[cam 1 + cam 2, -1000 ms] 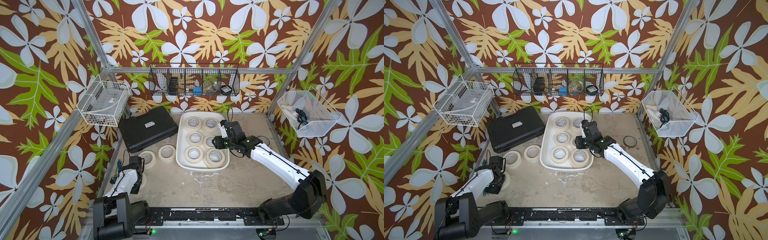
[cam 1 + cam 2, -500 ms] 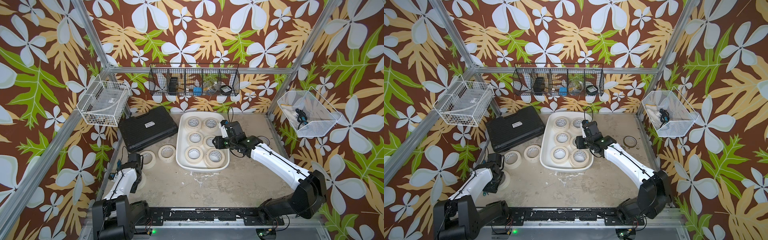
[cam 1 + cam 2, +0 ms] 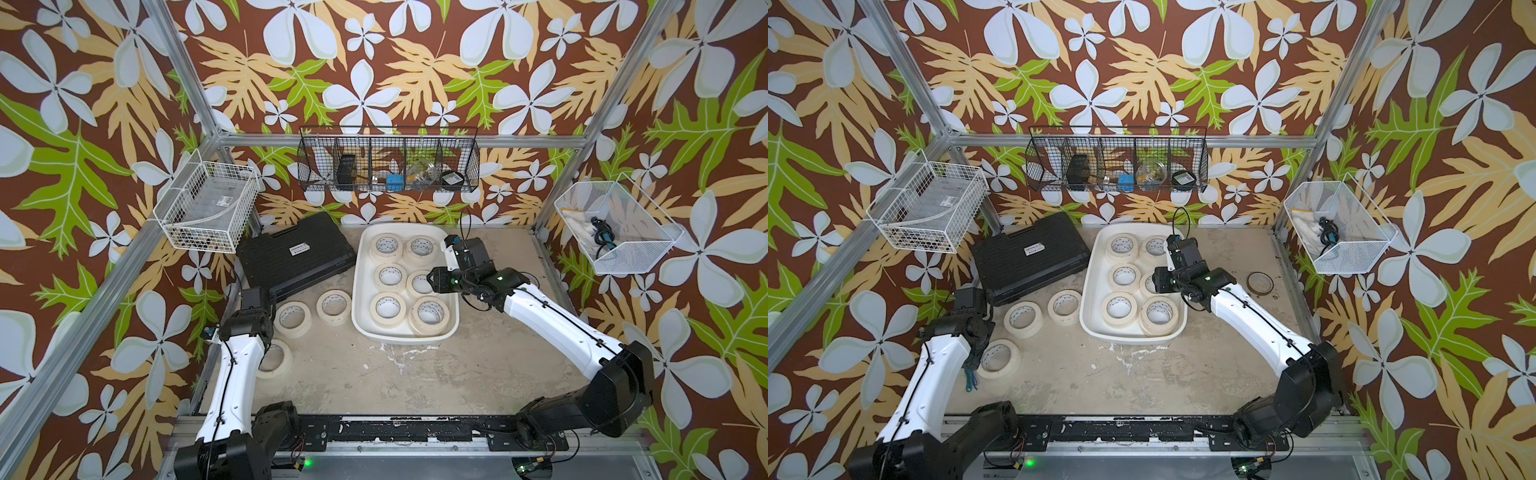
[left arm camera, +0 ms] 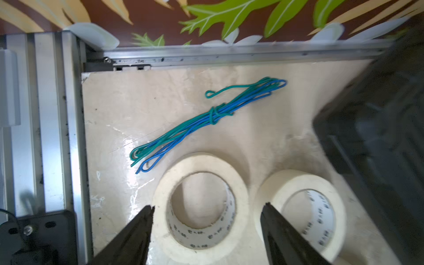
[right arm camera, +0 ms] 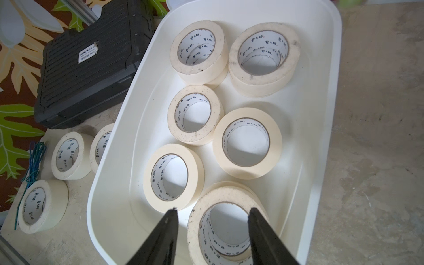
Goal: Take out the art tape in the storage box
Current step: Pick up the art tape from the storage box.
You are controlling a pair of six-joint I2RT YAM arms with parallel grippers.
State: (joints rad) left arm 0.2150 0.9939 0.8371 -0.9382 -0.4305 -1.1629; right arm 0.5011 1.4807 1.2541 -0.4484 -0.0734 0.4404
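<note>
A: What's in the storage box?
B: Rolls of art tape, lying flat in two rows of three, with some of the spots stacked two high. Three more rolls lie on the table left of the box, near the closed black case
A: And the grippers?
B: The right gripper hangs over the box's right-hand side, fingers apart, holding nothing. The left gripper has its fingers spread wide either side of one table roll, not clamped on it. A blue and green wire bundle lies just beside that roll
A: The wall baskets?
B: The black wire basket holds small items in its compartments. The mesh basket on the right holds a white cloth and a cabled tool
</note>
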